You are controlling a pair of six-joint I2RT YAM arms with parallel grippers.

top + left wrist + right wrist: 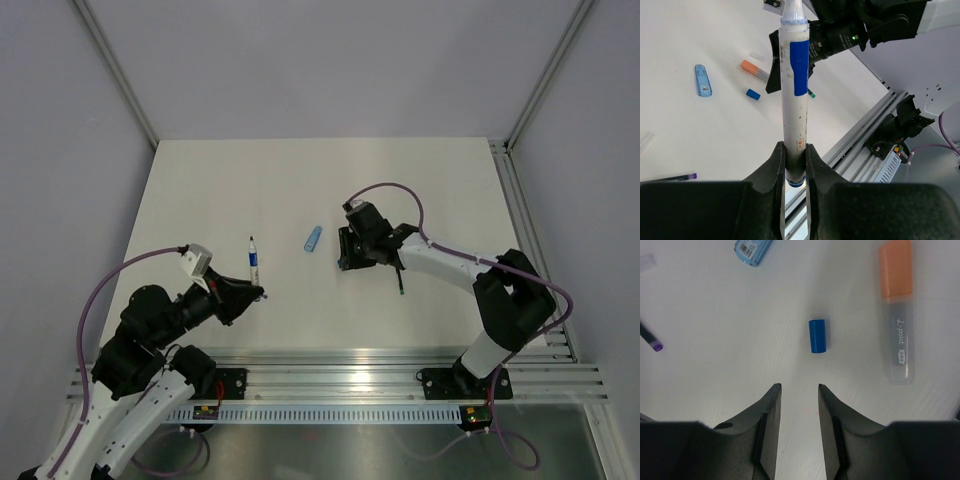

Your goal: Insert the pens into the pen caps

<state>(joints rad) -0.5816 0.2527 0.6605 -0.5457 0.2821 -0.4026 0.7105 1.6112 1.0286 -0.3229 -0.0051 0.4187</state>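
Just ahead of the right gripper (797,392), jaws parted and empty, the blue cap (817,336) lies end-on, while the left gripper (795,155) clamps the white pen (792,100).

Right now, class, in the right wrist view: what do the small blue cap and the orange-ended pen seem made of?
Blue cap: likely hard plastic, opaque and smooth, faint sheen along its side. Orange-ended pen: probably plastic too; see-through greyish barrel with white print, opaque matte orange end.
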